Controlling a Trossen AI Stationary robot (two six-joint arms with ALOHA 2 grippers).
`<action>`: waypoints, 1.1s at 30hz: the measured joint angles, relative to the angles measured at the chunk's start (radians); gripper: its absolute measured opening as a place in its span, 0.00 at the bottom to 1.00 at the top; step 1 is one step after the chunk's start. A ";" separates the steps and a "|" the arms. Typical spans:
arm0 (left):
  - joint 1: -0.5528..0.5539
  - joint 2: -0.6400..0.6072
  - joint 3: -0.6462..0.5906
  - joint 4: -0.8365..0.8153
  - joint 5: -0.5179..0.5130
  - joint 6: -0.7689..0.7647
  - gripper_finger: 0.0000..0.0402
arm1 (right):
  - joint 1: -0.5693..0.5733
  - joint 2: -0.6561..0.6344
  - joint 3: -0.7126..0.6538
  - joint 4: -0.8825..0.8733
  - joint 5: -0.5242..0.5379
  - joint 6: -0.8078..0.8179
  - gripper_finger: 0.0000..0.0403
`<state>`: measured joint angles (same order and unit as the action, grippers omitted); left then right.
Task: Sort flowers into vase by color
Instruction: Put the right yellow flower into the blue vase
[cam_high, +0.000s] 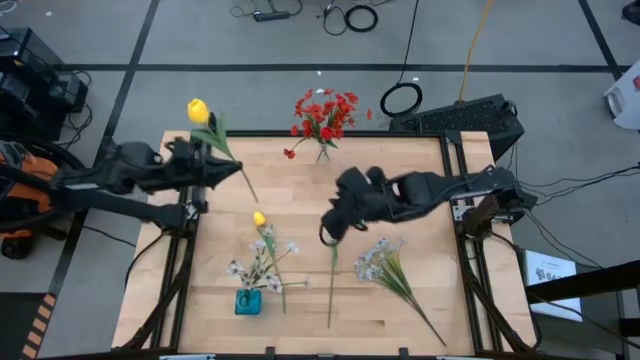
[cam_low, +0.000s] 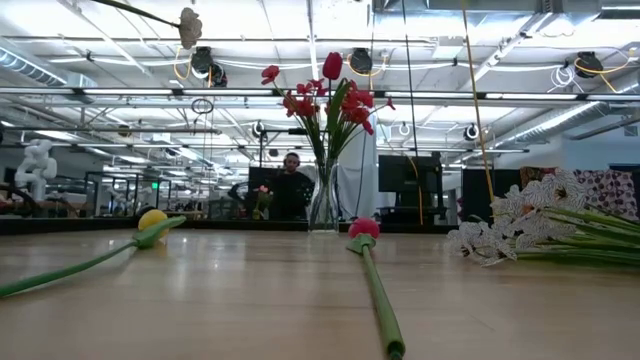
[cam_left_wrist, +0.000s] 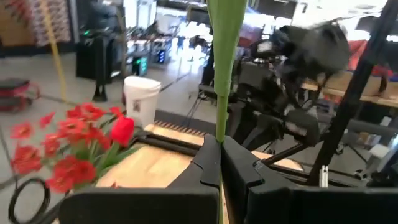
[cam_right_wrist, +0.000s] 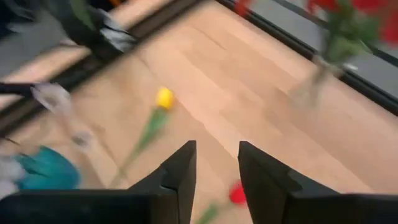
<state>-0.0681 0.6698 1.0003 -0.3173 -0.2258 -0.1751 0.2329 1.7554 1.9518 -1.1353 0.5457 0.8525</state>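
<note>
My right claw (cam_high: 328, 226) hovers open mid-worktop; red tulip (cam_high: 332, 262) lies directly beneath, red head under fingers, green stem running toward near edge. My left claw (cam_high: 213, 165) clamps yellow tulip (cam_high: 198, 110) stem at far-left edge, bloom beyond edge. Red bunch in clear vase (cam_high: 322, 152) at far edge.

A tall vase (cam_high: 322, 152) is standing at the desk's (cam_high: 300, 190) far edge, a small vase (cam_high: 248, 301) near its front-left, a spray (cam_high: 385, 265) lying front-right.
</note>
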 joint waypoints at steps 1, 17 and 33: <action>-0.025 0.005 0.027 -0.044 -0.033 -0.025 0.00 | 0.022 0.000 0.000 -0.052 0.024 0.045 0.26; -0.623 0.146 0.113 -0.026 -0.634 -0.157 0.00 | 0.369 0.004 -0.114 -0.430 0.117 0.587 0.22; -1.053 0.366 0.240 0.043 -0.969 -0.160 0.00 | 0.461 0.002 -0.199 -0.386 0.108 0.699 0.22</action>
<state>-1.1209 1.0358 1.2407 -0.2744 -1.1946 -0.3352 0.6937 1.7576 1.7531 -1.5211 0.6537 1.5520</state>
